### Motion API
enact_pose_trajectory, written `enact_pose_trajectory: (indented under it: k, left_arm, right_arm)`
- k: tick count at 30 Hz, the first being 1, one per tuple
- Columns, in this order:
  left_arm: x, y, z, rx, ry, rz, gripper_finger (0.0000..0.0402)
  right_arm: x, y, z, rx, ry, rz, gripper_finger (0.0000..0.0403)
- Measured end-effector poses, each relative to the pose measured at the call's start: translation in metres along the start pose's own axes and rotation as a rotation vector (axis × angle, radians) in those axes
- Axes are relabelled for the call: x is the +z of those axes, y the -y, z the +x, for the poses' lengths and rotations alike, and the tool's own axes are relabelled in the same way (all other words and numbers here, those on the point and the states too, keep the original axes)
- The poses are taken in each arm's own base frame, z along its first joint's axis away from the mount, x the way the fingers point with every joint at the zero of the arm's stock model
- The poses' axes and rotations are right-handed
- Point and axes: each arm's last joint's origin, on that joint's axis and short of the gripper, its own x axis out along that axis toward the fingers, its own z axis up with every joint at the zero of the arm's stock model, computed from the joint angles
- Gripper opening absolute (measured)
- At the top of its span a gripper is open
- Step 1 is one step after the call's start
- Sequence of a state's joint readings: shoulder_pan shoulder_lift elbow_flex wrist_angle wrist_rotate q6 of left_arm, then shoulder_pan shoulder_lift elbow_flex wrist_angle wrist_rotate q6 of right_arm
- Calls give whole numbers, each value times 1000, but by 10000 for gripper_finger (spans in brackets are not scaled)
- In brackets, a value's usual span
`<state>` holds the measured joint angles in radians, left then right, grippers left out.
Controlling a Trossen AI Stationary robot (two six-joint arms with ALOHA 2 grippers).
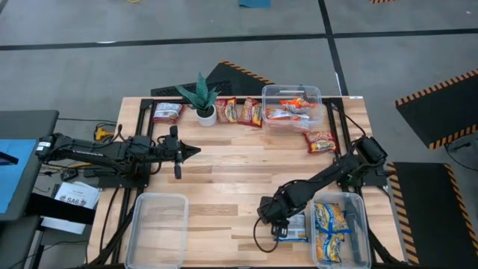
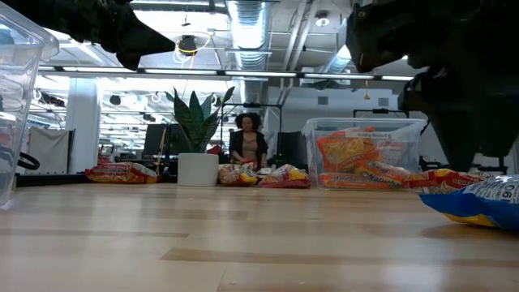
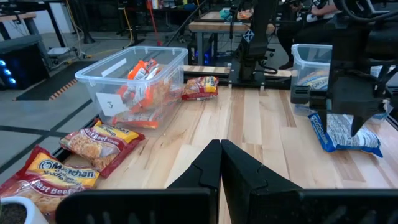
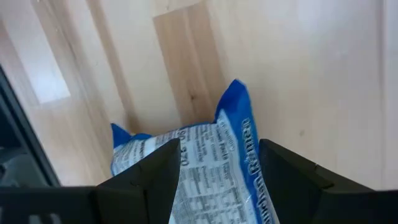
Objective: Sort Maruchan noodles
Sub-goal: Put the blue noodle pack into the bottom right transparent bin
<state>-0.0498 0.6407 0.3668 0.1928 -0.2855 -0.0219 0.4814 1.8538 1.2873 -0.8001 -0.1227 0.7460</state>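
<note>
A blue-and-white noodle packet (image 4: 214, 180) lies flat on the wood near the table's near edge (image 1: 295, 229). My right gripper (image 4: 219, 149) points steeply down over it, open, one finger on each side of the packet's end. My left gripper (image 3: 221, 148) hangs level and shut at the table's left (image 1: 196, 152), holding nothing. Orange-red packets (image 1: 239, 111) lie along the far edge. More lie in the far clear bin (image 1: 291, 107). Blue-yellow packets lie in the near right bin (image 1: 336, 228). My right gripper comes from above, slanting down, with its fingers (image 4: 155, 171) astride the blue packet's end (image 4: 233, 99). The packet lies flat on the table. I cannot tell whether the fingers touch it.
An empty clear bin (image 1: 158, 220) stands at the near left. A potted green plant (image 1: 203, 101) stands at the far edge between packets. One orange packet (image 1: 321, 140) lies loose near the far bin. A person (image 2: 247, 142) shows in the room behind the table.
</note>
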Motion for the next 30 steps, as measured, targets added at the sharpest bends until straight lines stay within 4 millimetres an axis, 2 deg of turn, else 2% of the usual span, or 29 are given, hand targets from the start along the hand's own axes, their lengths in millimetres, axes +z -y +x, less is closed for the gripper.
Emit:
enact_pose_trajectory:
  k: [9,21,25,30]
  left_arm:
    - [0,0,0,0,0,0,0]
    - [0,0,0,-17,-2,-5,0]
    - [0,1,0,-17,-1,-5,0]
    - [0,0,0,-17,-1,-5,0]
  right_arm:
    - [-1,-2,0,-7,7,-21,238]
    - [0,-2,40,-23,-117,-40,185]
    - [0,-2,42,-25,-120,-42,143]
    - [3,2,38,-24,-96,-59,33]
